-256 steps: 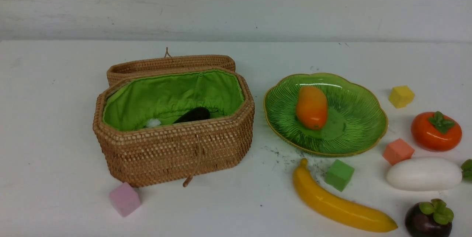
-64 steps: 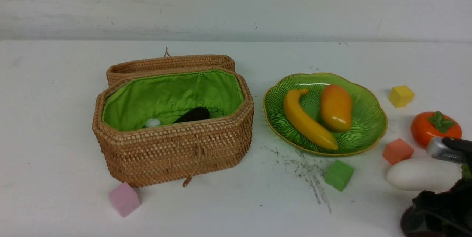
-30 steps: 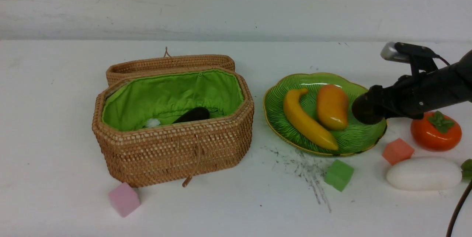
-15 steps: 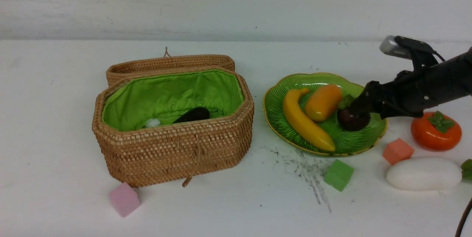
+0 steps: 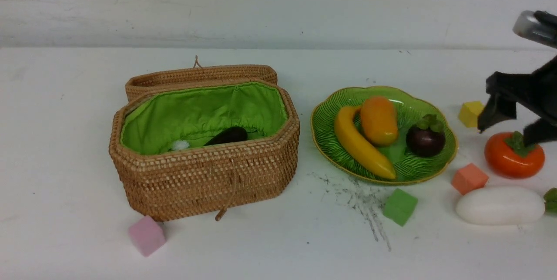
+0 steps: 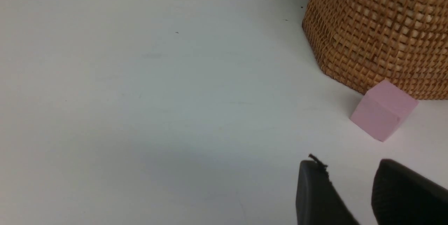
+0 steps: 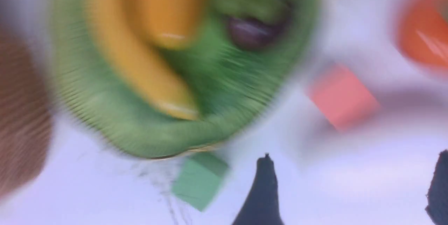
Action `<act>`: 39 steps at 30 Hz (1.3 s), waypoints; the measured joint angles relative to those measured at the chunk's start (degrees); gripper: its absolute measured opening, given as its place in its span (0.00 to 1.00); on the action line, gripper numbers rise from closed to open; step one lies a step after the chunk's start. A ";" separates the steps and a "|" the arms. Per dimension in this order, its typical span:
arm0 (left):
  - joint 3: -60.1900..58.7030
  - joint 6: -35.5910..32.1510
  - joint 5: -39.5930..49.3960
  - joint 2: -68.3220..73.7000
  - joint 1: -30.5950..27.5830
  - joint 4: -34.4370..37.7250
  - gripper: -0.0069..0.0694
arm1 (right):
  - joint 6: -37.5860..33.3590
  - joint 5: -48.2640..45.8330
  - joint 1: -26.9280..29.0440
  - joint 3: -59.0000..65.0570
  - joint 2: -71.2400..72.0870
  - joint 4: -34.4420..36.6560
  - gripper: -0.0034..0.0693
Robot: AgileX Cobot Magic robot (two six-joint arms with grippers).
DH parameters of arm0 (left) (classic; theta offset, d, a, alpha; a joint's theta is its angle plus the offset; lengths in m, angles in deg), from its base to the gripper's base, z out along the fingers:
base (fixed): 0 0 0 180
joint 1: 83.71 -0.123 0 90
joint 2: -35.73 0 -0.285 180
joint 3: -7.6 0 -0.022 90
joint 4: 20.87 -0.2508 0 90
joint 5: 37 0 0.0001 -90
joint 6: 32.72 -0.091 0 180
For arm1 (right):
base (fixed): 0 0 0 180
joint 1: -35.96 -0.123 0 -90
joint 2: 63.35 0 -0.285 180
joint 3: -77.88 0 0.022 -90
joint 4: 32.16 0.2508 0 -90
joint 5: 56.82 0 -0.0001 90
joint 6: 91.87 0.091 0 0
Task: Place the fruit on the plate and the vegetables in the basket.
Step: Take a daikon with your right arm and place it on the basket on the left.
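Observation:
On the green plate (image 5: 324,140) lie a yellow banana (image 5: 361,143), an orange mango (image 5: 378,119) and a dark purple mangosteen (image 5: 425,138). The wicker basket (image 5: 204,180) stands open, a dark eggplant (image 5: 228,135) lying inside it. To the right of the plate, an orange persimmon (image 5: 507,162) and a white radish (image 5: 500,205) rest on the table. My right gripper (image 5: 507,134) hangs open and empty just above the persimmon. The right wrist view is blurred by motion. My left gripper (image 6: 344,163) is open with a narrow gap, empty, low over bare table near the basket (image 6: 378,25).
Foam cubes lie about: a yellow one (image 5: 471,113) behind the persimmon, a salmon one (image 5: 469,178) and a green one (image 5: 399,206) in front of the plate, and a pink one (image 5: 146,235) at the basket's front left corner. The basket lid lies open behind it.
The right gripper has let go of the mangosteen on the plate and drawn back to the right, up over the persimmon. The mango has shifted a little on the plate.

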 joint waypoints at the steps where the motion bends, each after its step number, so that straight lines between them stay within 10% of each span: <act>1: 0.00 0.00 0.00 0.00 0.00 0.00 0.40 | 5.34 -1.03 0.00 0.25 0.00 -1.88 0.86; 9: 0.00 0.00 -0.04 0.00 0.00 0.00 0.40 | 51.51 -1.48 0.00 6.58 0.00 -9.93 0.86; 14: 0.00 0.00 -0.04 0.00 0.00 0.00 0.40 | 65.64 6.08 0.00 11.48 -0.14 -10.58 0.86; 39: 0.00 0.00 -0.04 0.00 0.00 0.00 0.40 | 54.10 8.41 0.00 12.19 -12.29 -11.70 0.81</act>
